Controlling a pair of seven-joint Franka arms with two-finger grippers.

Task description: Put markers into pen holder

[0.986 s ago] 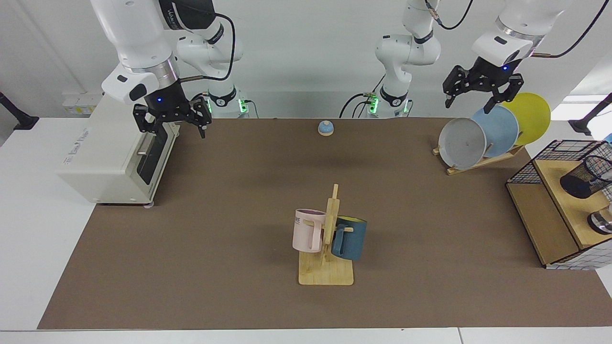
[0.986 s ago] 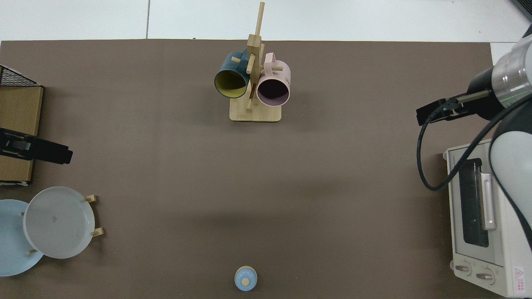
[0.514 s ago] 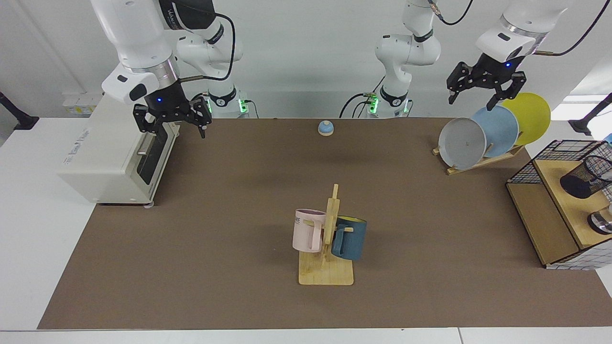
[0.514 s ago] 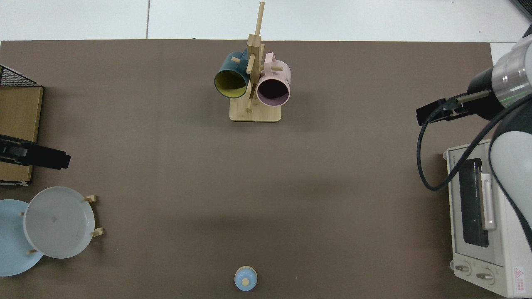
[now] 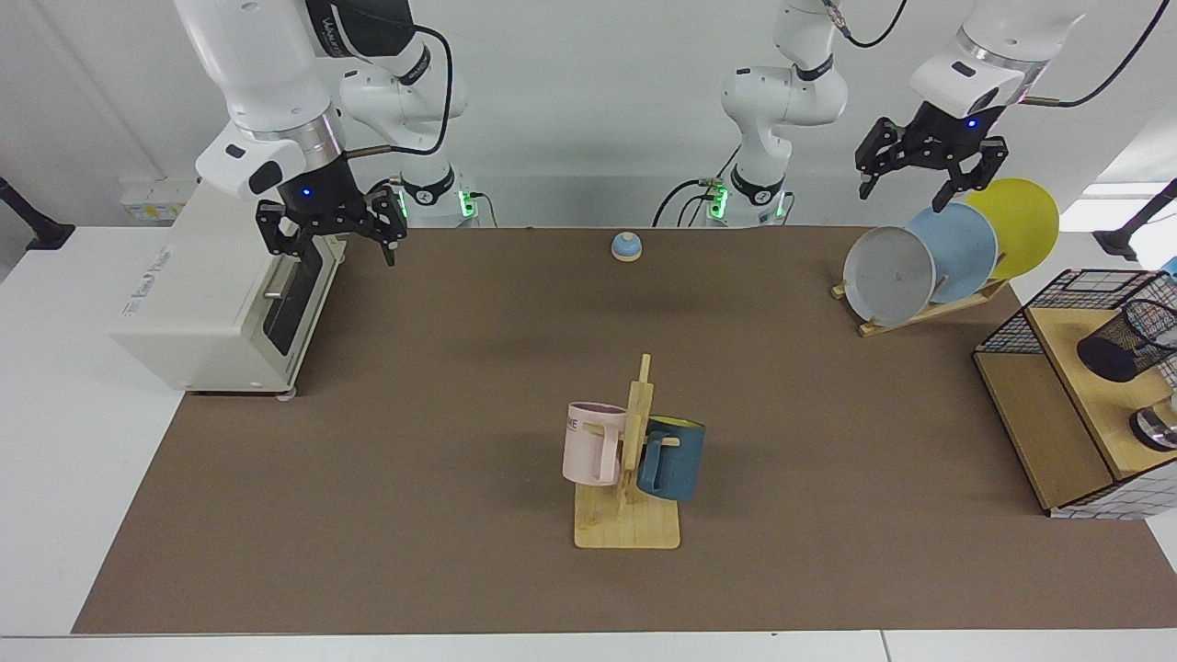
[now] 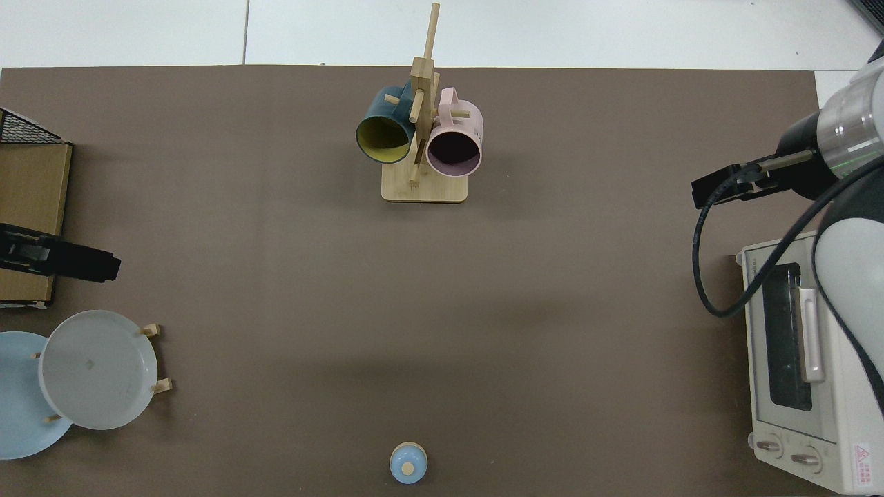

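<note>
The pen holder (image 5: 1125, 341), a black wire-mesh cup, lies tilted on the wooden shelf (image 5: 1076, 405) at the facing view's right edge; it is outside the top view. No markers show in either view. My left gripper (image 5: 902, 197) hangs open and empty in the air near the wooden shelf. From above, the left gripper (image 6: 69, 258) shows at the left edge as a dark bar. My right gripper (image 5: 329, 250) is open and empty beside the toaster oven's front. Seen from overhead, the right gripper (image 6: 728, 186) is at the right.
A white toaster oven (image 5: 216, 303) stands at the facing view's left. A wooden mug tree (image 5: 629, 478) with a pink and a blue mug is mid-table. Grey, blue and yellow plates lean in a rack (image 5: 929, 308). A small blue bell (image 5: 626, 245) sits at the back. A wire basket (image 5: 1067, 299) stands behind the pen holder and a shiny metal cylinder (image 5: 1159, 428) in front of it, both on the shelf.
My left gripper has barely moved. The right arm has not moved.
</note>
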